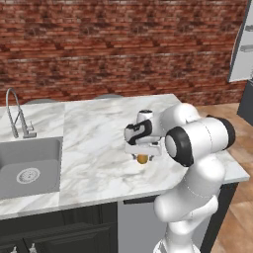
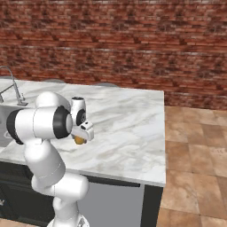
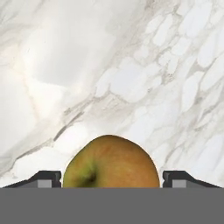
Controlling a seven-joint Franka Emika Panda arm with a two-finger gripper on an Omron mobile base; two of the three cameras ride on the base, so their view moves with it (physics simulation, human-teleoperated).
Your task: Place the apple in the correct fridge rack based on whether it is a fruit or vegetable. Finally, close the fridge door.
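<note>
- A red brick wall backs the kitchen, behind a white marble counter.
- A grey sink with a curved faucet sits at the counter's left end, well apart from the arm.
- The gripper points down near the counter's front right part.
- The apple sits between the fingers, which stand spread on either side, not touching it.
</note>
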